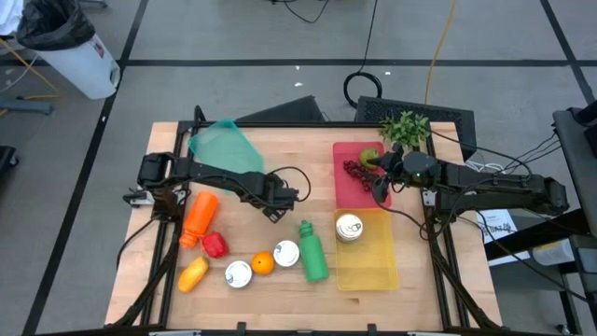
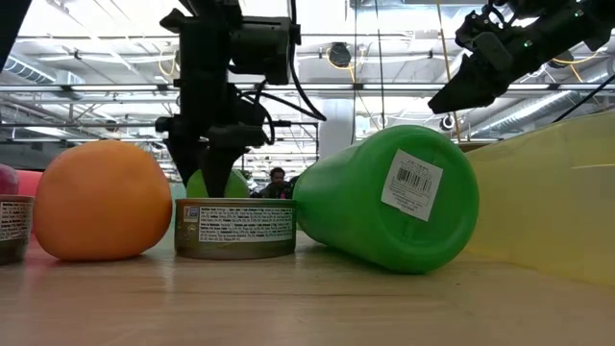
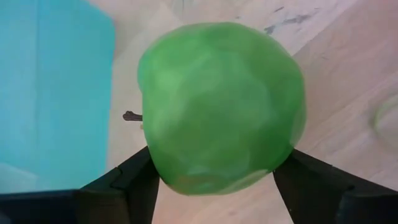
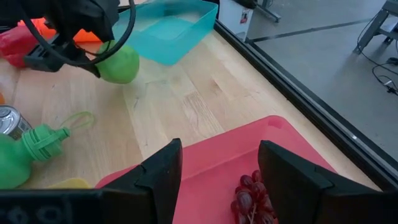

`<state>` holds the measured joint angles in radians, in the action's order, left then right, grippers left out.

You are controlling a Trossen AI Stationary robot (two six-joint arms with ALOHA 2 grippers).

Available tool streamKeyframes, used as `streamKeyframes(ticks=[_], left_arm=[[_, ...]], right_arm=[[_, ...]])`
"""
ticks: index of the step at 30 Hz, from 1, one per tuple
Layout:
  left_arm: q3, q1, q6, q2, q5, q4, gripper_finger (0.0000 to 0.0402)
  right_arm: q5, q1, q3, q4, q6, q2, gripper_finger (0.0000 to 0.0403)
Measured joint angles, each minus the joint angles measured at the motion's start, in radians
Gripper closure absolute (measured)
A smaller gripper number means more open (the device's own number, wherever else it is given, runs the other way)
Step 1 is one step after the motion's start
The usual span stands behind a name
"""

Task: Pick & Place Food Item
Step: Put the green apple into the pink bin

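Two claws in my view: left claw (image 3: 214, 180) closing on apple (image 3: 221, 106) mid-bench; right claw (image 4: 217, 165) apart over red tray (image 4: 205, 165).

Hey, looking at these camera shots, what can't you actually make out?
- Green apple: its underside is hidden in the left wrist view by the left claw closing on it.
- Grapes: cut off by the right wrist view's edge, between the open right claw.
- Can: label print too small to read in the low view.
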<state>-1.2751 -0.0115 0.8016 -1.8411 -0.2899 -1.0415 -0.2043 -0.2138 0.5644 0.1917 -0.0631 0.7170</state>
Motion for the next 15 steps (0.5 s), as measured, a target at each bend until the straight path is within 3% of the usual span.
streamKeyframes(ticks=[8,15], left_arm=[[0.000,-0.053,-0.433,0.000,-0.138,-0.001,0.0146],[-0.001,-0.127,-0.882,0.000,-0.489,0.066,0.0146]], right_arm=[[0.000,0.000,0.000,0.000,-0.030,0.000,0.0206],[0.020,0.000,0.000,-0.023,-0.067,0.000,0.0206]])
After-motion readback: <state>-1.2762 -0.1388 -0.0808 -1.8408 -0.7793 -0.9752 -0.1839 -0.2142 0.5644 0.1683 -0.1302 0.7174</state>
